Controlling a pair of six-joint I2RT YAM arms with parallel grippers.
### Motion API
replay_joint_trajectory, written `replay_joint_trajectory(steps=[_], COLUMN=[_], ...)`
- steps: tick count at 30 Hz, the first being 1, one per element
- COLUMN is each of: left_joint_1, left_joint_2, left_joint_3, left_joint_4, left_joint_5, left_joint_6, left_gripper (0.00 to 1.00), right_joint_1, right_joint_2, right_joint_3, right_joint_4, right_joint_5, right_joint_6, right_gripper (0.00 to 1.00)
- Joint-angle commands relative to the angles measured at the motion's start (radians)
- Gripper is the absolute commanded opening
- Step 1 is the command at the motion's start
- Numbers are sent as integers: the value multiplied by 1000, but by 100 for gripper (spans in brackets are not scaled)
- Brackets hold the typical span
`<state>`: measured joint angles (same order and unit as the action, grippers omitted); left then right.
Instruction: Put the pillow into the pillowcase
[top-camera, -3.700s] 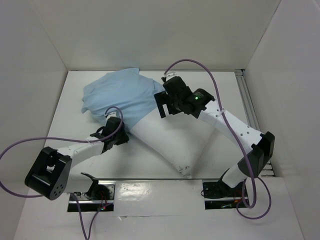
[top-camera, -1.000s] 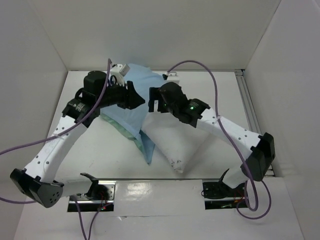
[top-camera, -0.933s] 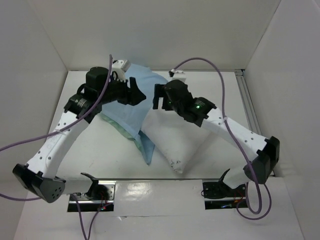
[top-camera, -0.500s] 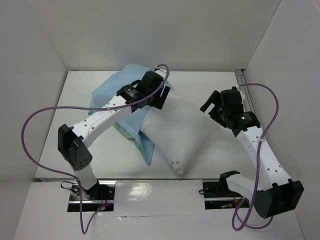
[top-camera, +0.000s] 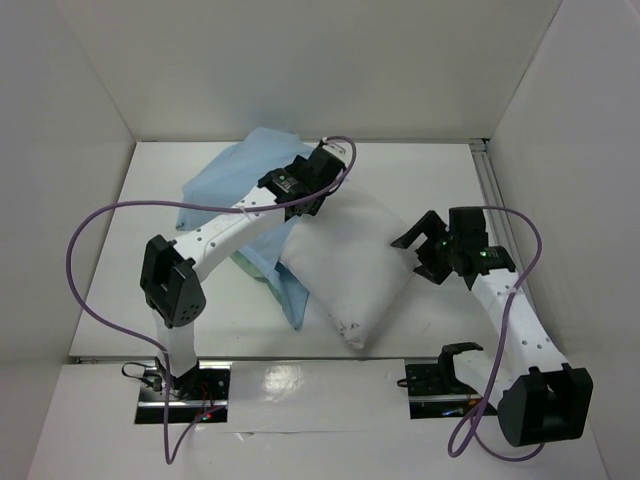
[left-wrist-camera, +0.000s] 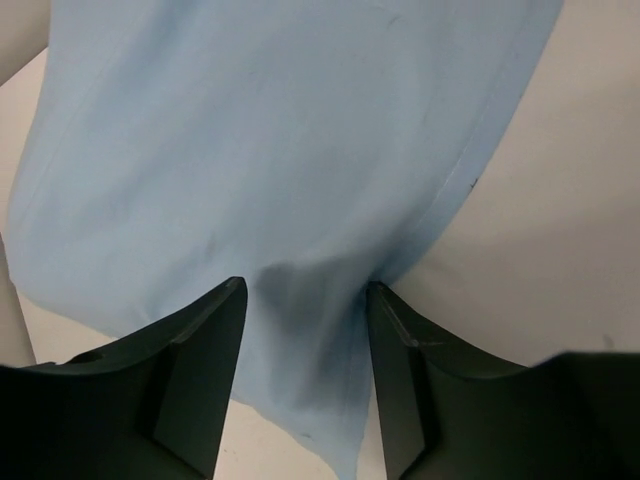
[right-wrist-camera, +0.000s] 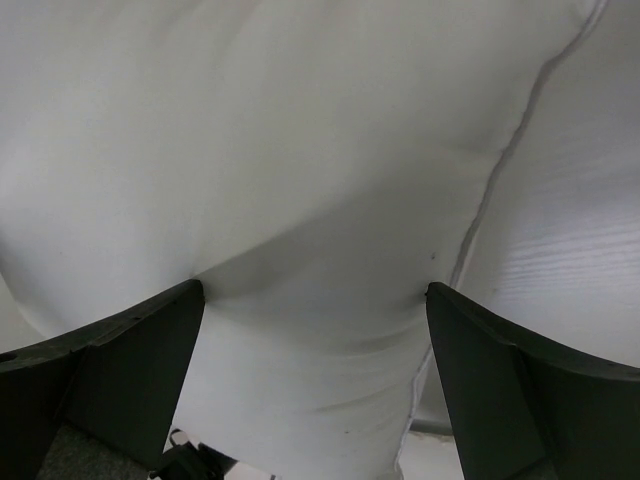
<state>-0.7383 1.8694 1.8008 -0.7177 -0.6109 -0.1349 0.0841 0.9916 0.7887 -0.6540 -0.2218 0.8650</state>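
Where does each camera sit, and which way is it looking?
Top camera: high behind the robot, looking down at the table; left arm, right arm, pillow and pillowcase show.
Left wrist camera: on the left arm, looking along the left gripper onto the pillowcase; its two fingers show.
Right wrist camera: on the right arm, looking along the right gripper onto the pillow; its two fingers show.
Shared: top and left wrist see the pillowcase.

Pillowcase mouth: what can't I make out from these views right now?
Top view: the left arm covers where the pillowcase meets the pillow, so the mouth is hidden.
Left wrist: blue cloth fills much of the frame; how many layers lie between the left fingers is unclear.
Right wrist: pillow fills the frame between the right fingers, hiding the pillowcase.
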Motion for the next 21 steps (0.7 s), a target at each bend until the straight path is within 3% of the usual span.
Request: replay_joint_trajectory(steps=[1, 4, 6, 10, 12, 14, 18, 21], left_joint_1=[4, 4, 4, 4, 4, 4, 4, 4], left_joint_2=[2, 2, -12, -56, -71, -72, -49, -15], left_joint_3=[61, 72, 83, 72, 51, 31, 20, 29], left_joint_4=[-17, -17, -17, -48, -60, -69, -100, -117], left_joint_5=[-96, -157, -109, 101, 253, 331, 289, 99], left_joint_6=[14, 1, 1, 1, 12, 12, -27, -83], left_gripper=[62, 60, 62, 71, 80, 81, 80, 78], right_joint_1=[-4, -4, -4, -4, -4, -4, -4, -4], right_joint_2=[1, 10, 10, 19, 19, 19, 19, 28], right_joint_3=[-25, -51, -60, -51, -42, -42, -42, -42], right_joint_4=[65, 77, 86, 77, 68, 68, 68, 68], right_joint_5=[-59, -73, -82, -70, -60, -60, -51, -51], right_joint_6=[9, 9, 0, -11, -20, -20, -29, -29], right_gripper=[99, 99, 99, 99, 99, 99, 99, 99])
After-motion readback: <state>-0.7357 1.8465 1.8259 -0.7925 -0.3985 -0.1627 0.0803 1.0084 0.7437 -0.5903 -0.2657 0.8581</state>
